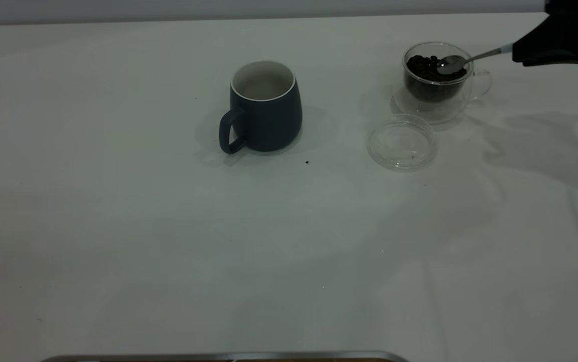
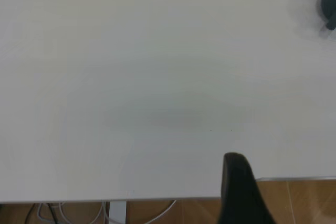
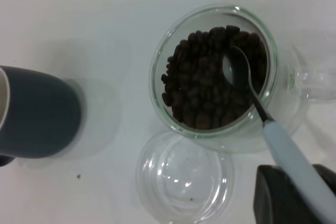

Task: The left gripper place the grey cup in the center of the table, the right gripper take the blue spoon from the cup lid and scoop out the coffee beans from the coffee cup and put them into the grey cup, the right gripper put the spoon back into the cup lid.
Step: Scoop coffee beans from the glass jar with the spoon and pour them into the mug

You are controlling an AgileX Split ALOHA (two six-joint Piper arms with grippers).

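The grey cup [image 1: 265, 106] stands upright at the table's middle, handle toward the front left; it also shows in the right wrist view [image 3: 38, 113] and at the edge of the left wrist view [image 2: 329, 3]. The glass coffee cup [image 1: 437, 83] holds dark coffee beans [image 3: 210, 85]. My right gripper [image 1: 520, 53] is shut on the blue spoon's handle [image 3: 294, 163]; the spoon's metal bowl [image 1: 451, 64] rests on the beans inside the cup. The clear cup lid [image 1: 402, 142] lies empty in front of the coffee cup. One finger [image 2: 239, 190] of my left gripper hangs over the table's near edge, away from the cups.
A single stray bean [image 1: 307, 162] lies on the white table in front of the grey cup. A metal table rim [image 1: 228, 356] runs along the near edge.
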